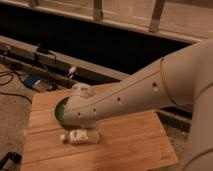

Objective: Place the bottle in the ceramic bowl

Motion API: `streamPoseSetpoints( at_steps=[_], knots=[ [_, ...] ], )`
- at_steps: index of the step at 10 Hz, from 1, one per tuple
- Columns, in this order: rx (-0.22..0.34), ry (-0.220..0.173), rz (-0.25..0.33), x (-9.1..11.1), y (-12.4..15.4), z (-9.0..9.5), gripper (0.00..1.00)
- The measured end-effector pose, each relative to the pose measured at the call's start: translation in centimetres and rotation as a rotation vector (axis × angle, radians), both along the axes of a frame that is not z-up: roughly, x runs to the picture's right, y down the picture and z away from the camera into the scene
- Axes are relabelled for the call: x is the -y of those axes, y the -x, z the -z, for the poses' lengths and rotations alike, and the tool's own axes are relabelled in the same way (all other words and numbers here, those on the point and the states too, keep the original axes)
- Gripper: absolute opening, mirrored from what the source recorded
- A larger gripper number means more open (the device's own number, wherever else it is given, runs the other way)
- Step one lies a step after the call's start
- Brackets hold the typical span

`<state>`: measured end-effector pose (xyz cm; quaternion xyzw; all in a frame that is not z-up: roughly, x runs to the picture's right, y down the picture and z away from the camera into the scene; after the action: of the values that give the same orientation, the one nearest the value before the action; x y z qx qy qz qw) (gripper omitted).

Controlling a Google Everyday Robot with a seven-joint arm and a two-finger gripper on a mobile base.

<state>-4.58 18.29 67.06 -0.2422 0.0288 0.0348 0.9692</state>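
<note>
The small white bottle point(80, 135) lies on its side on the wooden table point(130, 145), near the front left. The green ceramic bowl point(60, 111) sits just behind it; only its left rim shows, the rest is hidden by my arm. My white arm reaches in from the right and its wrist covers the bowl. The gripper point(85, 127) hangs below the wrist, well above the bottle, and is largely hidden by the arm.
Cables and a blue box point(31, 81) lie on the floor at the left. A dark ledge and a railing point(125, 20) run along the back. The table's right edge is near my arm's base.
</note>
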Motion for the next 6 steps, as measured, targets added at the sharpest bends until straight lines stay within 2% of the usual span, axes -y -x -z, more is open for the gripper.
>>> streamPoseSetpoints(
  at_steps=[1,3,6],
  knots=[
    [0.056,-0.001,-0.048,-1.0,-0.1,-0.6,0.8],
    [0.173,-0.012,-0.096,-2.6,0.5,-2.1,0.8],
    [0.228,-0.022,-0.081,-2.4,2.5,-2.7,0.8]
  ],
)
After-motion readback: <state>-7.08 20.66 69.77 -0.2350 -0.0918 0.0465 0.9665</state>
